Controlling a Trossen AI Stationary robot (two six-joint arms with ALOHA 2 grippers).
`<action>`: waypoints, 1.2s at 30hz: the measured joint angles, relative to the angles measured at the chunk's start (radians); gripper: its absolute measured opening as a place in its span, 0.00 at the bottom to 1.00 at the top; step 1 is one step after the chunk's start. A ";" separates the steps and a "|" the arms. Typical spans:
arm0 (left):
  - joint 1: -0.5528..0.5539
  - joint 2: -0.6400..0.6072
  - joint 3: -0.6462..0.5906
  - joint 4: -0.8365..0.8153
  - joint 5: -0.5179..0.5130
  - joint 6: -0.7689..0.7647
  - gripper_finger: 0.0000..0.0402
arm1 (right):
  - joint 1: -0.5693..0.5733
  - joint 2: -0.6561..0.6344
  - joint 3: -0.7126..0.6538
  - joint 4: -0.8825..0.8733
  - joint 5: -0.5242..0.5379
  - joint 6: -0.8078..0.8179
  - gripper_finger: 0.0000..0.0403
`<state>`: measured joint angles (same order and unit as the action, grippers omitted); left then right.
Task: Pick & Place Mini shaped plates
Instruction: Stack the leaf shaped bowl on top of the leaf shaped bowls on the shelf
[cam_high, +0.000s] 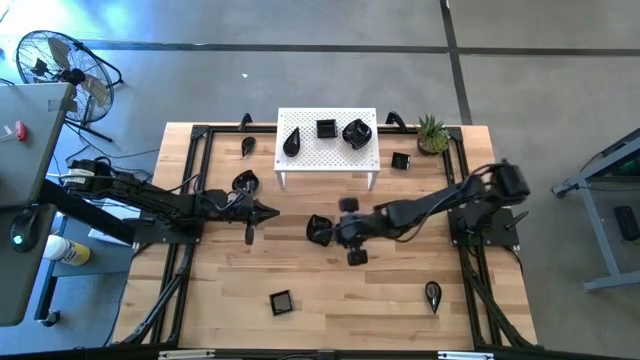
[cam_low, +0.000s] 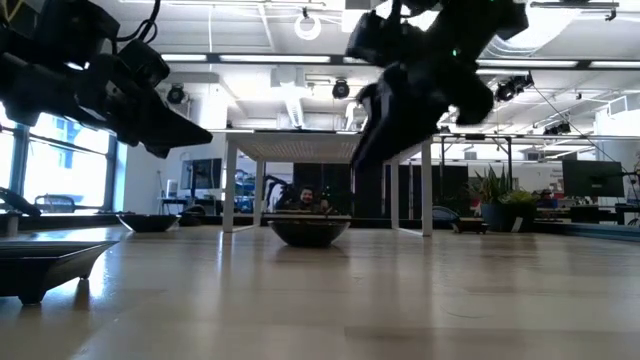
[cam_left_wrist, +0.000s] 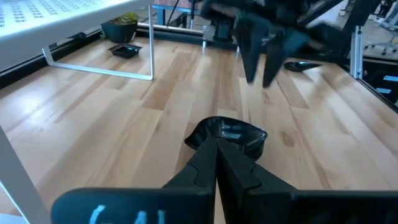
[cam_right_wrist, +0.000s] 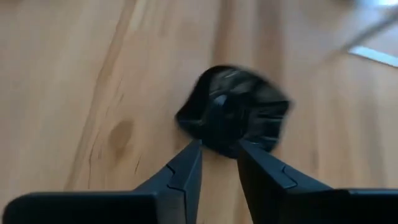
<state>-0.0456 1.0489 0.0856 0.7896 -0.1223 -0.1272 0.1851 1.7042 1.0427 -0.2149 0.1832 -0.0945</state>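
Several mini shaped plates, glossy black, lie about the wooden table. A rounded plate (cam_high: 315, 232) (cam_low: 308, 230) (cam_left_wrist: 239, 132) (cam_right_wrist: 239, 106) sits mid-table. My right gripper (cam_high: 334, 228) (cam_low: 392, 120) (cam_right_wrist: 219, 147) hovers just above it, open, nothing between its fingers (cam_left_wrist: 252, 59). My left gripper (cam_high: 270, 212) (cam_low: 185, 130) (cam_left_wrist: 216, 142) is shut and empty, pointing at the same plate from the left, a little short of it. Three plates rest on the white perforated stand (cam_high: 335, 158): a teardrop (cam_high: 291, 142), a square (cam_high: 325, 128) and a rounded one (cam_high: 356, 133).
Other plates lie at the back left (cam_high: 247, 147), left of the stand (cam_high: 245, 181), right of the stand (cam_high: 400, 160), front centre (cam_high: 281, 301) and front right (cam_high: 432, 295). A small green plant (cam_high: 432, 135) stands at the back right. A black frame (cam_high: 200, 135) borders the table.
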 joint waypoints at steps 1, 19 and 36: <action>0.000 0.000 0.000 0.000 0.000 0.000 0.00 | 0.003 0.029 0.022 -0.026 -0.005 -0.035 0.24; 0.000 0.000 0.000 -0.015 -0.003 0.000 0.00 | 0.007 0.221 0.122 -0.058 0.040 -0.378 0.23; 0.000 0.001 0.001 -0.030 -0.002 -0.007 0.00 | 0.005 0.261 0.121 -0.039 0.058 -0.473 0.08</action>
<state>-0.0460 1.0496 0.0868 0.7592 -0.1238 -0.1345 0.1898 1.9652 1.1637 -0.2539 0.2415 -0.5680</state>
